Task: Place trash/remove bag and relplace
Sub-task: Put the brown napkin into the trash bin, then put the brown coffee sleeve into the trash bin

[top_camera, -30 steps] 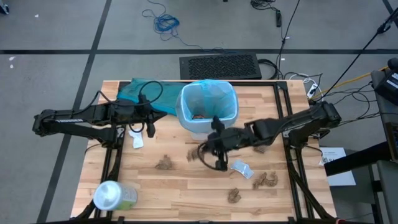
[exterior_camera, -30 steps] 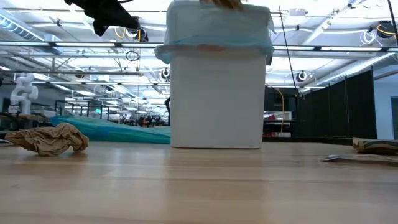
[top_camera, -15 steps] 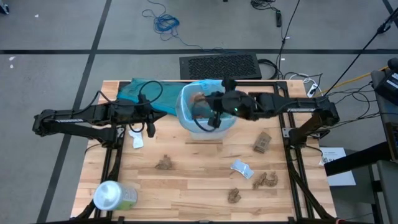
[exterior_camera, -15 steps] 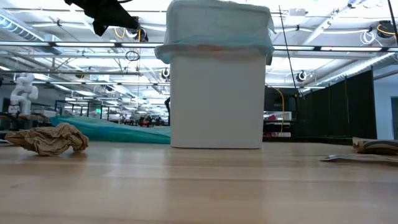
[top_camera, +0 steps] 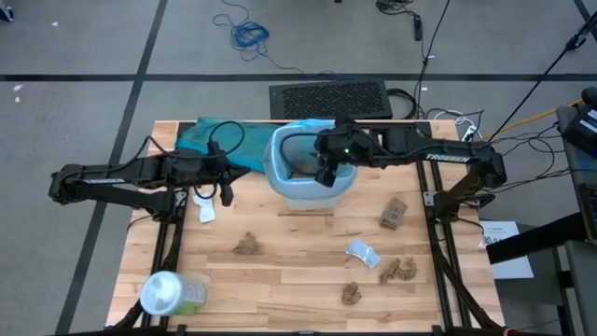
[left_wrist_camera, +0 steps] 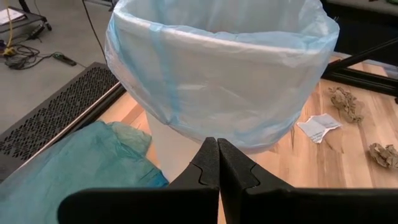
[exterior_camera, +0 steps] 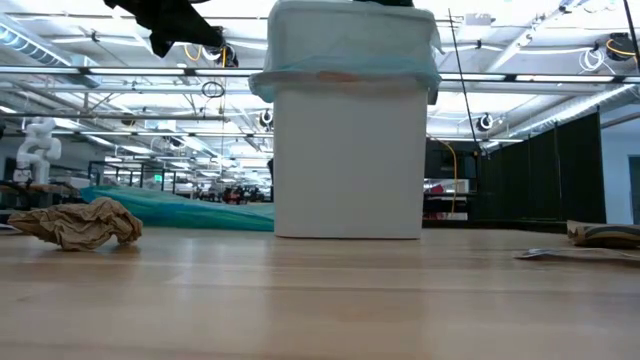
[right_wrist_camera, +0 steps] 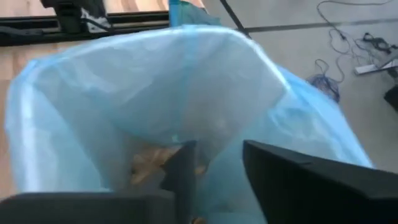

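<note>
A white bin (top_camera: 311,191) lined with the pale blue bag (top_camera: 311,159) stands at the table's far middle; the bag's rim is folded over the bin's rim (exterior_camera: 345,75). My right gripper (top_camera: 322,173) (right_wrist_camera: 217,168) is open and empty above the bin's mouth, pointing down into it. Brown paper wads (right_wrist_camera: 149,163) lie at the bag's bottom. More trash lies on the table: brown wads (top_camera: 246,245) (top_camera: 401,272) (top_camera: 352,294) (top_camera: 394,213) and a white scrap (top_camera: 363,252). My left gripper (top_camera: 224,191) (left_wrist_camera: 217,165) is shut and empty, left of the bin.
A teal-green bag (top_camera: 210,138) lies at the table's far left, beside the bin. A pale-green container with a white lid (top_camera: 171,294) lies at the near left corner. A small white scrap (top_camera: 205,211) lies below my left gripper. A black grille (top_camera: 331,98) sits behind the table.
My right gripper has risen from the table's middle with a brown wad and gone toward the far edge, over the bin's mouth. The wad no longer shows at its fingers. The left arm has kept still.
</note>
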Robot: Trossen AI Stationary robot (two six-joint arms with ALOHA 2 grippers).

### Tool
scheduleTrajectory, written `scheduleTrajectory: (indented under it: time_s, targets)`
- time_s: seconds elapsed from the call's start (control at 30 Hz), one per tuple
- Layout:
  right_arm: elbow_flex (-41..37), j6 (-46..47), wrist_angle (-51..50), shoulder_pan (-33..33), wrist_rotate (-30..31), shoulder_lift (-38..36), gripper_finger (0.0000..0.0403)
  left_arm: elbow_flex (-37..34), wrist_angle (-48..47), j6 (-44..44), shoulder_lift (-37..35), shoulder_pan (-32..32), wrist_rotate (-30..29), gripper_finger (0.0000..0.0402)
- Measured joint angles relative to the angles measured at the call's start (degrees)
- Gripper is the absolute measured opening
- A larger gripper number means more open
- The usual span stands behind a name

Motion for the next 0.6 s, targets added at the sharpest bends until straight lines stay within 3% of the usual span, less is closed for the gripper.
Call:
scheduleTrajectory:
  time_s: [0.13,0.27,0.33,0.43,0.5,0.6]
  targets:
    - [0.0,-3.16,-0.54,0.78,0.08,-0.45,0.0194,0.0,-0.02,0.0,0.02,0.0,0.02,0.0]
    - [0.0,-5.49,-3.61,3.45,4.54,-0.91,0.02,0.0,-0.42,-0.1,0.02,0.0,0.02,0.0]
    - [0.0,-7.37,-6.59,5.81,11.85,-1.19,0.0174,0.0,-1.7,-0.61,0.02,0.0,0.0,0.0]
    - [0.0,-7.13,-12.14,9.89,21.53,-1.39,0.0096,0.0,-3.75,-1.45,0.02,0.0,-0.75,0.0]
    - [0.0,-3.91,-15.63,12.22,23.73,-1.69,0.0033,0.0,-4.01,-1.49,0.02,0.0,-1.59,0.0]
    - [0.0,5.03,-21.45,15.53,24.12,-2.29,0.0013,0.0,-3.84,-1.51,0.02,0.0,-1.99,0.0]
